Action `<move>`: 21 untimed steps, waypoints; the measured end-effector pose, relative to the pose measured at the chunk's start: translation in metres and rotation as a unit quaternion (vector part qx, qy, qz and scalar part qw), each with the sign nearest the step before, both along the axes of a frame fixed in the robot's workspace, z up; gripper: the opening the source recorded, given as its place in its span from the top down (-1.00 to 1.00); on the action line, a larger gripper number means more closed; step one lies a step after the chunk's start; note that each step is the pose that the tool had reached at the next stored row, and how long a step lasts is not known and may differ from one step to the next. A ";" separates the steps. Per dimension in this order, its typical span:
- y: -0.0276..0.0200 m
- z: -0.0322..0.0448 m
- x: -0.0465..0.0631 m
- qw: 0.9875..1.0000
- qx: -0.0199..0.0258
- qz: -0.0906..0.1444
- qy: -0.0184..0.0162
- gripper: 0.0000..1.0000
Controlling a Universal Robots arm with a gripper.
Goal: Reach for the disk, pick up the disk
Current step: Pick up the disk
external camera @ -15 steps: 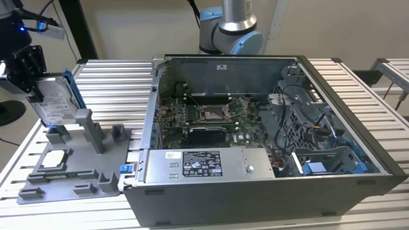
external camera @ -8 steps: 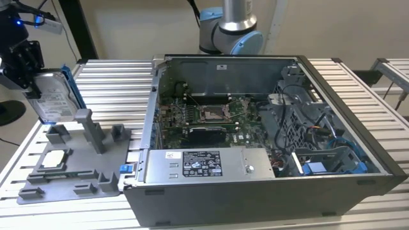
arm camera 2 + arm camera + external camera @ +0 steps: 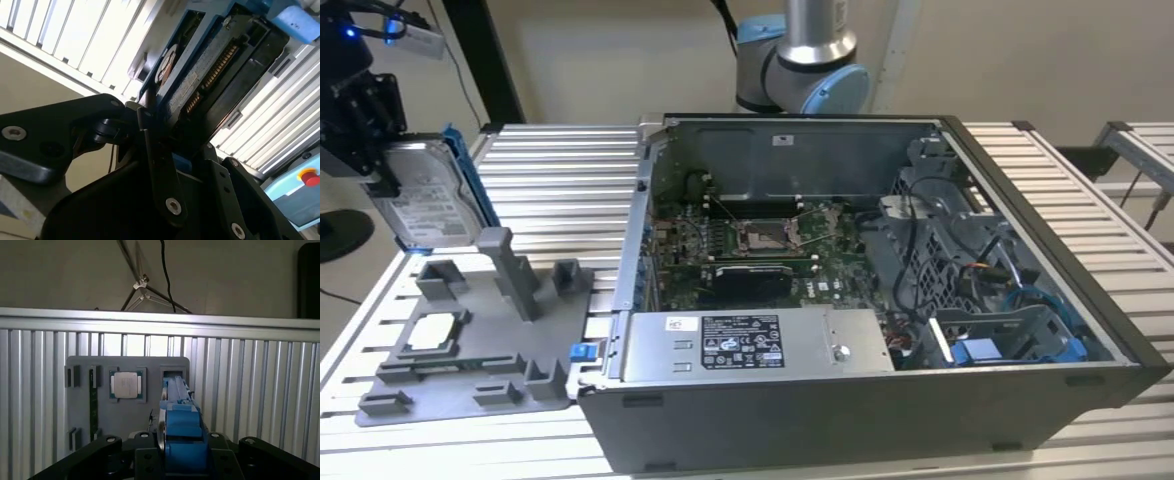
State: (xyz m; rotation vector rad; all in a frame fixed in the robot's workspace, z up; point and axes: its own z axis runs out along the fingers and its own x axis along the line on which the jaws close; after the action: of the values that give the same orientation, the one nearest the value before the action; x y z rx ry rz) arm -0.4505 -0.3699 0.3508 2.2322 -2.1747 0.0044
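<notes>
- One black gripper (image 3: 383,165), the nearest thing in both wrist views (image 3: 150,150) (image 3: 182,460): jaws clamped on the disk, with no gap at the pads.
- Held item: the disk (image 3: 427,200), a flat rectangular silver-grey metal hard drive with a white label on one face and a bright blue plastic bracket (image 3: 470,185) along its edges.
- Second wrist view: the disk's underside (image 3: 200,85) shows its circuit board and a connector row, and the fingers (image 3: 160,165) grip its edge.
- First wrist view: the disk is seen edge-on, its blue bracket (image 3: 182,427) sitting between the jaws.
- Disk pose: on edge, roughly upright, label face toward the exterior camera. It sits over the far corner of the tray on the exterior view's left. Can't tell whether its lower edge is clear of the tray slot.
- Below it: a flat grey plastic fixture tray (image 3: 467,350) (image 3: 100,415) with upright posts and slots, lying on a slatted aluminium table (image 3: 560,170).
- On the tray: a small flat silver square chip (image 3: 434,330) (image 3: 126,385) lies in its pocket, apart from the disk.
- Just beside the tray, on the exterior view's right: a large open dark-grey desktop computer case (image 3: 854,410).
- Inside the case: a green motherboard (image 3: 747,240) and a grey metal box with a black-and-white label (image 3: 747,345).
- Farthest: the silver and light-blue robot arm base (image 3: 801,60) behind the case.
</notes>
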 end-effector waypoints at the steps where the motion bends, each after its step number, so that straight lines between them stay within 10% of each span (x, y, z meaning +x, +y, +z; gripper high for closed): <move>1: 0.0000 0.0016 0.000 1.000 0.000 0.000 0.000 1.00; 21: 0.0000 0.0348 0.000 1.000 0.000 0.000 0.000 1.00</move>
State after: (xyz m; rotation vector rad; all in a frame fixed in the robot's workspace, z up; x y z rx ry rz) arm -0.4505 -0.3699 0.3856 2.2322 -2.1746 0.0044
